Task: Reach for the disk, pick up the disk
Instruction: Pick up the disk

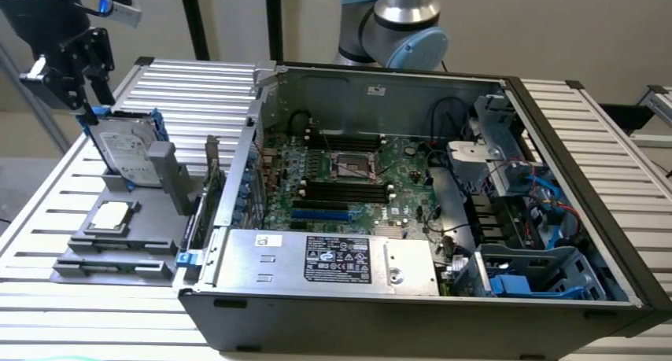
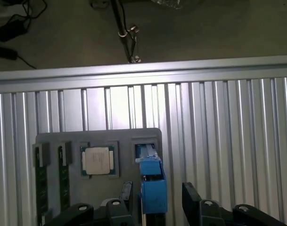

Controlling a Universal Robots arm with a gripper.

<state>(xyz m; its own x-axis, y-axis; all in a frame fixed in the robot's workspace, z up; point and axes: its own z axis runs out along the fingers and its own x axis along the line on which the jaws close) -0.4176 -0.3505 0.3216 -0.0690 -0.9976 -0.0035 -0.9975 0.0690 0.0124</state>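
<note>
The disk (image 1: 126, 152) stands on edge in a slot of the grey holder (image 1: 116, 251) at the exterior view's left; it is silver-grey with a white label and blue rails. My gripper (image 1: 94, 103) hangs right over its upper corner, at the blue rail. In the wrist view the disk's blue rail edge (image 2: 152, 181) sits between my two black fingers (image 2: 192, 200). The gripper (image 2: 157, 197) is open, with a gap left on each side of the rail, wider on one side.
The grey holder also carries a small square silver chip (image 2: 97, 160) and memory sticks (image 2: 39, 188). An open computer case (image 1: 420, 188) stands close beside the holder on the slatted metal table (image 2: 218, 122). The arm's base (image 1: 394, 23) rises behind the case.
</note>
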